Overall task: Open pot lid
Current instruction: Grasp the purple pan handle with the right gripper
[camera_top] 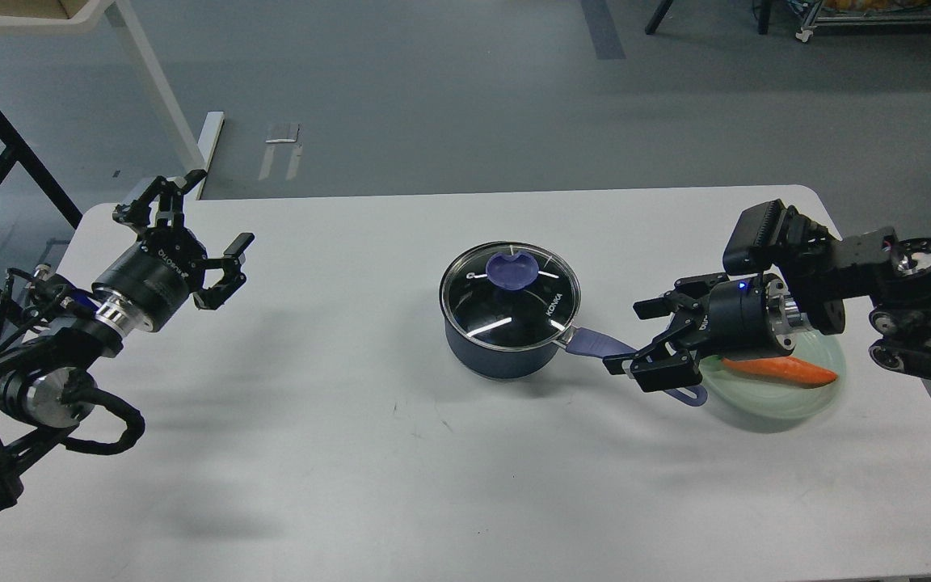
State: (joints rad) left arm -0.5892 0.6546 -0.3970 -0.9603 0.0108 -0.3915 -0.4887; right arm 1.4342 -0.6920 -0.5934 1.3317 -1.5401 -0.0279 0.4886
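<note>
Pot lid (511, 295) sits square on the pot (498, 356), mid-table, blue-purple knob (512, 269) up top and glare streaks hiding the black inside. One pot, one lid, one pale green plate (781, 400), one carrot (781, 370) on it. Right gripper (635, 339) hangs over the pot's long handle (595, 343), fingers spread apart, covering the handle's middle so only its root and looped end show; whether it touches, I can't tell. It also masks part of the plate. Left gripper (207, 230) hovers well apart at the white table's (352, 453) left edge, fingers wide, holding nothing.
</note>
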